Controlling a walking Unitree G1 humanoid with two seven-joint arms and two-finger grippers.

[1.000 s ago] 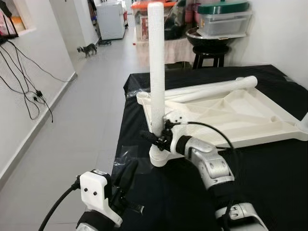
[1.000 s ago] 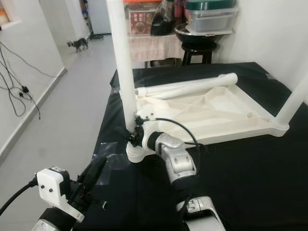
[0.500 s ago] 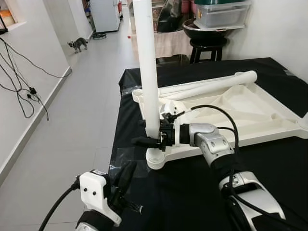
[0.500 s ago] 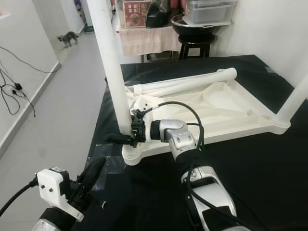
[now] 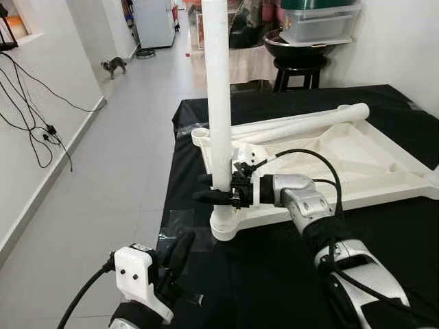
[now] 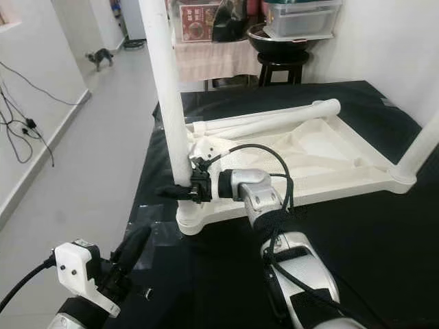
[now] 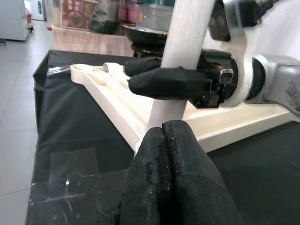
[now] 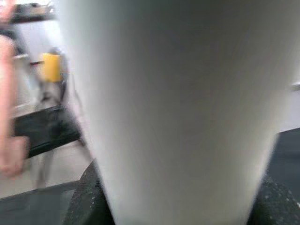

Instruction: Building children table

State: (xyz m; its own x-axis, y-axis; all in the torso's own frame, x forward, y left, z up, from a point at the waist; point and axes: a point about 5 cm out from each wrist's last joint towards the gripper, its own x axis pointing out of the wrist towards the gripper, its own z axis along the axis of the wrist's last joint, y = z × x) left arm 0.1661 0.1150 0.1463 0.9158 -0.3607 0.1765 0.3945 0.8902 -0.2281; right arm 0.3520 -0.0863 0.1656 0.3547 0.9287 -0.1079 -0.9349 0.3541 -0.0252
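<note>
At frame centre, I am clamping my right gripper around the upright table leg, just above its corner socket; left gripper is idling closed, lower left.

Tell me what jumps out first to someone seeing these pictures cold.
A tall white table leg stands upright in a corner socket of the upside-down white tabletop on the black cloth, with the right gripper clamped around its base. The left gripper hangs shut, low beside the cloth's near edge.

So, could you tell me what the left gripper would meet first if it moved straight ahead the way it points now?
Most likely the base of the upright white leg, standing in the tabletop's corner socket, though depth is uncertain.
</note>
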